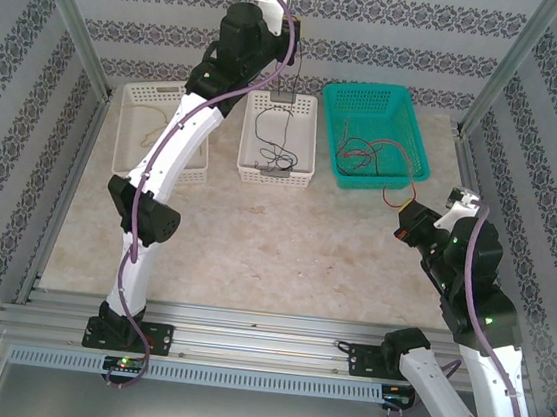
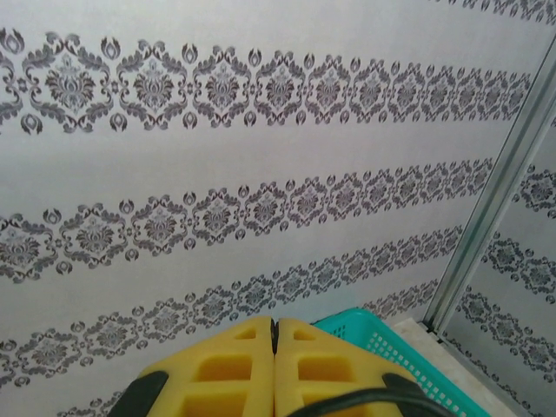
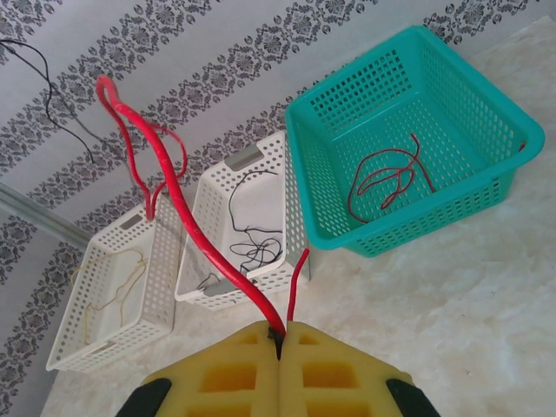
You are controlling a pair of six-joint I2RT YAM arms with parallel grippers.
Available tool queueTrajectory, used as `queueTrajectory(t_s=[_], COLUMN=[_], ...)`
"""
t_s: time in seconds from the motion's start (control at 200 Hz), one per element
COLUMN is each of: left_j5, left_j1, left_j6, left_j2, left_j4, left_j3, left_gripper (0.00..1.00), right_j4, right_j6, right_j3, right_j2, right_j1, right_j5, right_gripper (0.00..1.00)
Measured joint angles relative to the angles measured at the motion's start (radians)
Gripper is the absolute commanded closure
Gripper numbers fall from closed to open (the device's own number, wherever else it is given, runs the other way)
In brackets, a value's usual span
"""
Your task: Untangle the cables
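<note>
The right claw (image 3: pixel 278 337) is clenched on a red cable (image 3: pixel 178 195), whose long run climbs from the claw up and to the left. The teal basket (image 3: pixel 434 221) sits near the table's far right corner with loose red cables (image 3: pixel 387 178) lying in it. It is just beyond this claw, toward the far edge, so the right arm is much the nearer. The left claw (image 2: pixel 274 339) is clenched too, raised high over the far edge. It pinches a black cable.
</note>
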Motion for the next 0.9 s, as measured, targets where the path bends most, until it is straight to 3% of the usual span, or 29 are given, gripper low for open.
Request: queueTrajectory(t_s=[0.38, 0.664, 0.904], left_j5=[0.015, 0.025, 0.025], left_j1=[0.0, 0.0, 0.0], left_j6=[-0.043, -0.11, -0.164], left_j2=[-0.006, -0.038, -0.039], left_j4=[0.106, 0.259, 0.337], left_j3=[-0.281, -0.629, -0.795], left_gripper=[1.0, 1.0, 0.85], right_j4=[0.002, 0.011, 0.036], right_j6=[-0.008, -0.026, -0.049], right_j3=[0.019, 0.038, 0.082], right_j2=[0.016, 0.037, 0.11], right_j1=[0.0, 0.0, 0.0], right_j5=[0.019, 0.046, 0.084], right_gripper=[1.0, 1.0, 1.0])
